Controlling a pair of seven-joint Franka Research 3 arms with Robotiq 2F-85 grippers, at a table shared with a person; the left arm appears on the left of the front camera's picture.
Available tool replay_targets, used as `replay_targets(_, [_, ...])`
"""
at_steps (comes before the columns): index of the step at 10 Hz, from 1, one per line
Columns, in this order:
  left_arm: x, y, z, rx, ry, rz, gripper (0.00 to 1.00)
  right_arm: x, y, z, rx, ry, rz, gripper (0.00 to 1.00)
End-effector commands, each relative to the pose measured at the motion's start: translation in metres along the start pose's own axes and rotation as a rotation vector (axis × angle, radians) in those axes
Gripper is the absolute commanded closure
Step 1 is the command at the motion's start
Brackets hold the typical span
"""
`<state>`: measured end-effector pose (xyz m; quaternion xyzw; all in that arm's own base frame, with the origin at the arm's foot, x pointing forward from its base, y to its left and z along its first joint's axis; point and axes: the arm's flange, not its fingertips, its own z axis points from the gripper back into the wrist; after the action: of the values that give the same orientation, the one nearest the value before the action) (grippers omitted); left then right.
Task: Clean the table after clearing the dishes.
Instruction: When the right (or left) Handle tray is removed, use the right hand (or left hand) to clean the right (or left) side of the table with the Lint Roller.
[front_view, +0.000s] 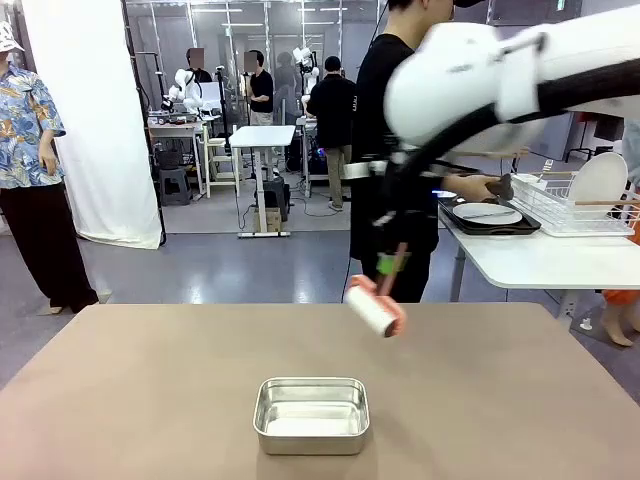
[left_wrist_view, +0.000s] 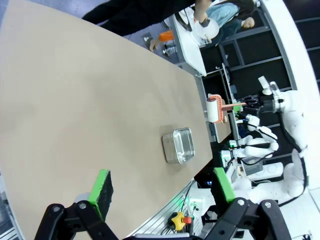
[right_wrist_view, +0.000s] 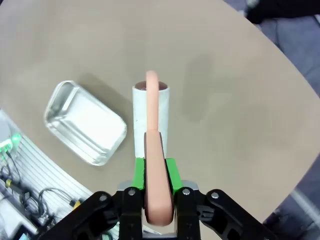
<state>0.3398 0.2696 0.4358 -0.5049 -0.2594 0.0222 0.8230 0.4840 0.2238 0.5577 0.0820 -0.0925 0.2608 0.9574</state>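
The taupe-brown table (front_view: 150, 390) spans the front view. Above its middle, my right gripper (front_view: 390, 266) is shut on the pink handle of a white roller (front_view: 371, 308), which hangs tilted well above the top. In the right wrist view the right gripper (right_wrist_view: 155, 175) clamps the pink handle, with the roller (right_wrist_view: 150, 117) over the table (right_wrist_view: 225, 75). My left gripper (left_wrist_view: 162, 187) stands open with nothing in it, high above the table (left_wrist_view: 75, 100). One of the dishes (front_view: 487, 213), a white plate on a dark tray, lies on the white side table under the person's hand (front_view: 482, 187).
A shiny steel pan (front_view: 311, 413) sits near the table's front edge, also in the wrist views (left_wrist_view: 178, 145) (right_wrist_view: 85, 122). A wire rack (front_view: 575, 210) with a white plate stands on the white table at the right. A person in black stands behind the far edge.
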Motion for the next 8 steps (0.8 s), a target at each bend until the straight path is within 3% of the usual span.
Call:
replay_targets(1, [-0.003, -0.001, 0.002, -0.008, -0.008, -0.009, 0.0, -0.066, -0.04, -0.005, 0.001, -0.064, -0.291, 0.79])
replay_targets(4, [-0.003, -0.001, 0.002, -0.008, -0.008, -0.009, 0.0, -0.084, -0.073, -0.023, 0.081, -0.083, -0.469, 0.79])
replay_targets(8, [-0.003, -0.001, 0.002, -0.008, -0.008, -0.009, 0.0, -0.094, -0.093, -0.017, 0.041, -0.025, -0.427, 0.79])
